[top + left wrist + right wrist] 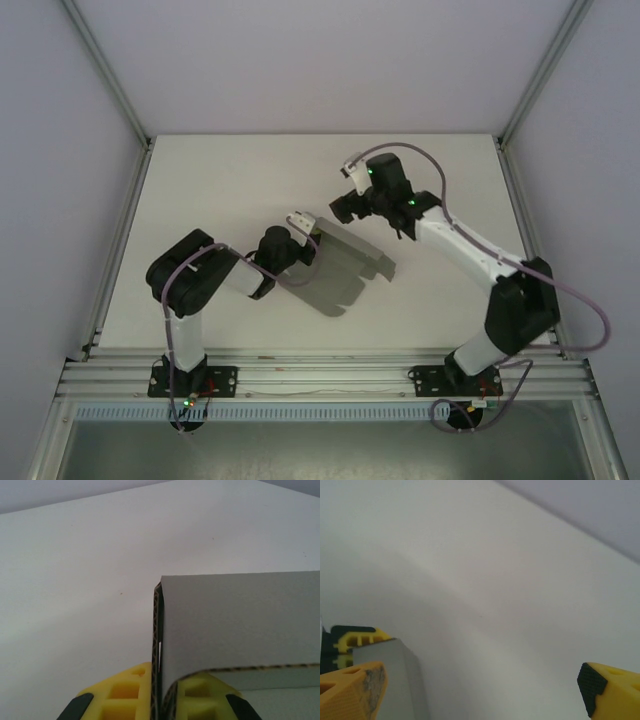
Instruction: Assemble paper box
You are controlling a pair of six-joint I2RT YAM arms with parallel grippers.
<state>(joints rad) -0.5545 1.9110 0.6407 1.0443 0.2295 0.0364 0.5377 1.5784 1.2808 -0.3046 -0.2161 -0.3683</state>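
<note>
1. Yellow fingers (125,695) of the left tool (159,700) sit closest in its wrist view. They are pinched tight on an upright edge of the paper box (240,625), with the corrugated edge showing between them.
2. In the top view the paper box (345,268) is a grey, part-folded sheet mid-desk, between the arms. The left tool (300,222) is at its upper-left corner. Can't tell if the lower edge rests on the desk (220,180).
3. The right tool (485,690) has its jaws spread wide with nothing between them. A box corner sits just beside its left finger; contact unclear.
4. From above, the right tool (352,172) hangs beyond the sheet's far edge, apart from it.
5. Step in hand, as judged: the right side takes a free panel and folds it while the left anchors.
6. To do it well:
   - Grab the panel near its crease, not at the floppy tip.
   - Swing it about the crease line and don't pull outward, or the thin card slips from the left pinch or buckles.
   - Hold the left side rigid.
</note>
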